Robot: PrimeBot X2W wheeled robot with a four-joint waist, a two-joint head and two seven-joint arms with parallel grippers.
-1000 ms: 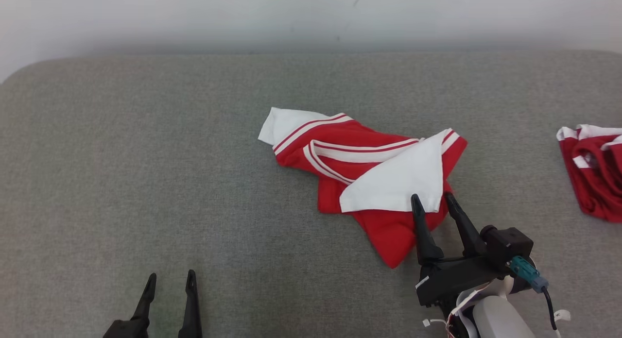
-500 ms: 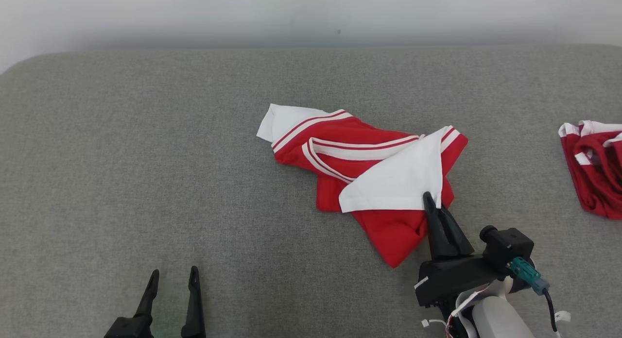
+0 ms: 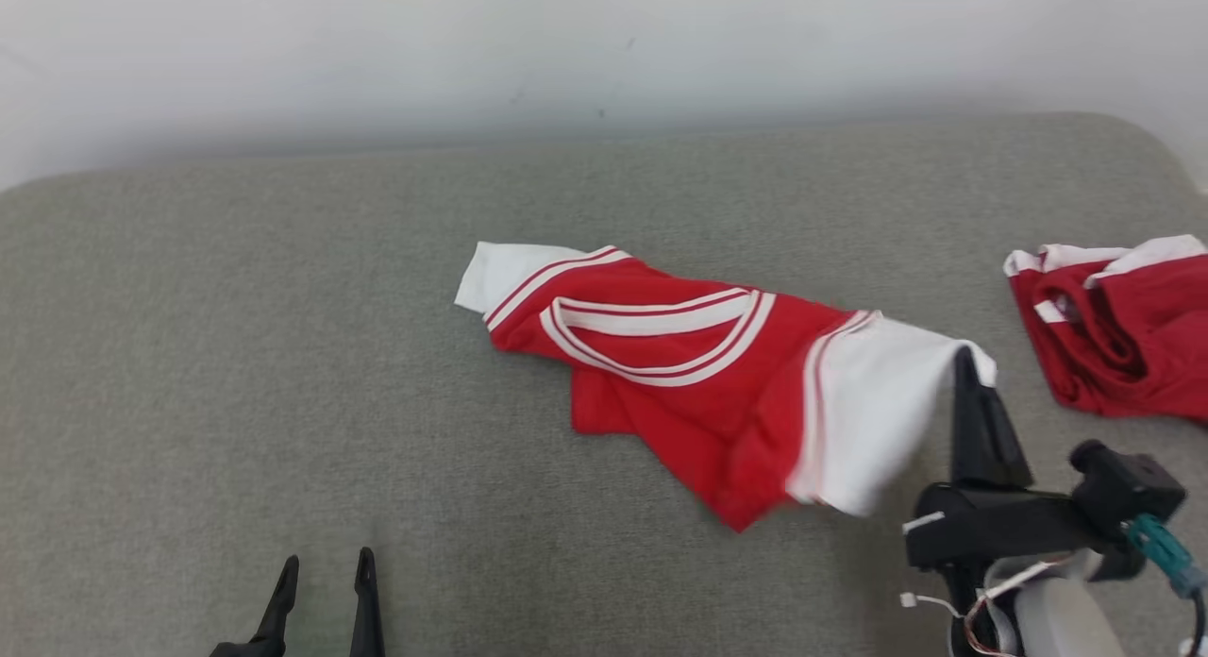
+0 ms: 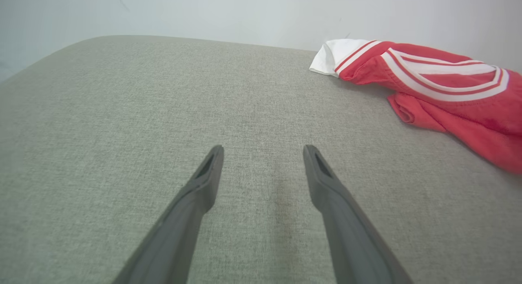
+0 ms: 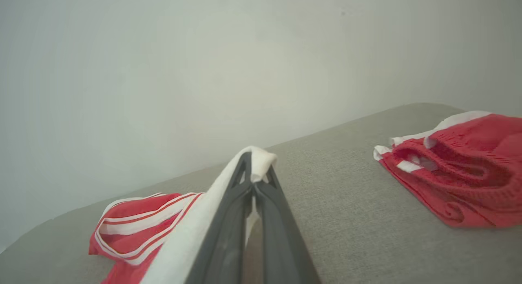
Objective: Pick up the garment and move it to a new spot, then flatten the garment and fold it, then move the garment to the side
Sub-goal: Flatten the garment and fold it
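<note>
The garment [image 3: 698, 374] is a red shirt with white sleeves and white-striped collar, lying crumpled across the middle of the grey padded surface [image 3: 236, 355]. My right gripper [image 3: 964, 362] is shut on the white sleeve at the shirt's right end and holds that sleeve lifted off the surface. In the right wrist view the white cloth drapes over the closed fingertips of that gripper [image 5: 255, 165], with the red body [image 5: 134, 231] trailing down to the left. My left gripper [image 3: 321, 567] stands open at the lower left, apart from the shirt [image 4: 428, 84], nothing between its fingers [image 4: 206, 182].
A second red and white garment [image 3: 1118, 327] lies bunched at the right edge of the surface, also at the right [image 5: 452, 169] in the right wrist view. A pale wall [image 3: 604, 43] runs behind the surface. Bare grey padding spreads to the left and front.
My right gripper closed on the white sleeve, then pulled it up and to the right, unfolding the flap off the red body. The head camera also shifted. The left gripper stayed open.
</note>
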